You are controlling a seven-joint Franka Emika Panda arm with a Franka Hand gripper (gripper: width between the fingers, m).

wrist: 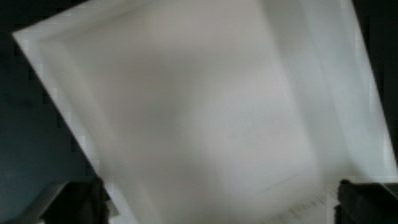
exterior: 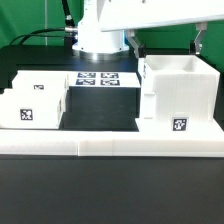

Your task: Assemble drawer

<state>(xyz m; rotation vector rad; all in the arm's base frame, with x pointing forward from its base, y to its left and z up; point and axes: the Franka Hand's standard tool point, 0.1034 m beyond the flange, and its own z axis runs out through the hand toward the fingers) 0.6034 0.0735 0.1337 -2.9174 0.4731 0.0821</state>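
Note:
The large white cubic casing (exterior: 178, 92) stands at the exterior view's right with its opening up and a square tag on its front. Two smaller white trays lie at the exterior view's left, one (exterior: 45, 85) behind the other (exterior: 20, 112), each with a tag. My gripper (exterior: 165, 42) hovers over the casing's far rim, and its dark fingers (exterior: 132, 42) are spread wide. In the wrist view a blurred white panel of the casing (wrist: 187, 100) fills the picture, and my gripper (wrist: 222, 208) is open with a fingertip on each side of it.
The marker board (exterior: 100, 78) lies flat between the trays and the casing, in front of the arm's base. The long low white border wall (exterior: 110, 143) runs along the front, and the casing stands against it.

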